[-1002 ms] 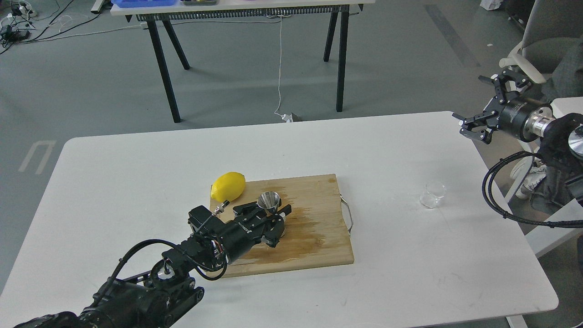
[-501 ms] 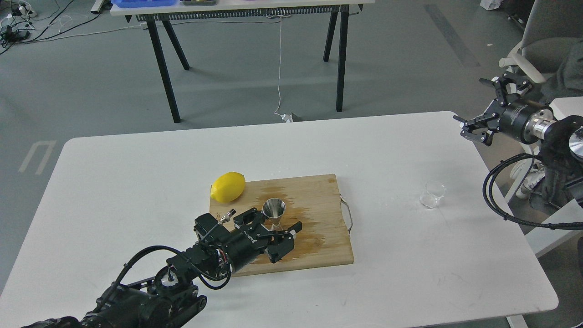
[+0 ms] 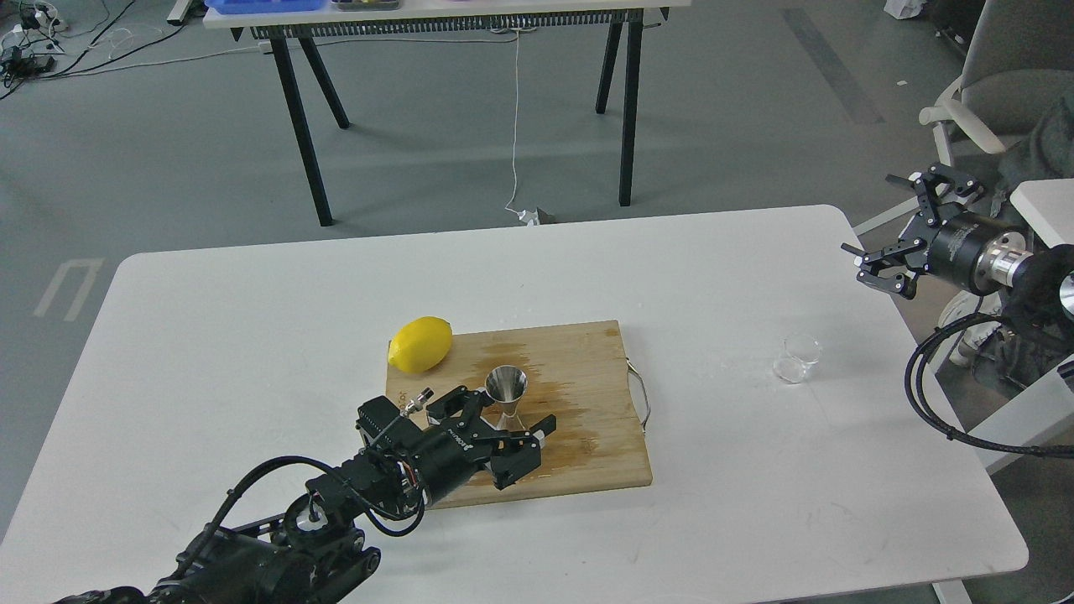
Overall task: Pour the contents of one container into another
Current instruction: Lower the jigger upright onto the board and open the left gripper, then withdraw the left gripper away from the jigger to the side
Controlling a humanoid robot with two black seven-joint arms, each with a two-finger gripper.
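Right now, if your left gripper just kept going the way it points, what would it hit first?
Probably the jigger: it stands upright on the board just ahead of my open left gripper, about between the fingers. Depth is hard to judge from here.

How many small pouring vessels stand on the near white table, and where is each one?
2. The steel jigger stands upright on the wooden cutting board, between the open fingers of the left gripper. The clear glass cup stands on the bare tabletop toward the right edge.
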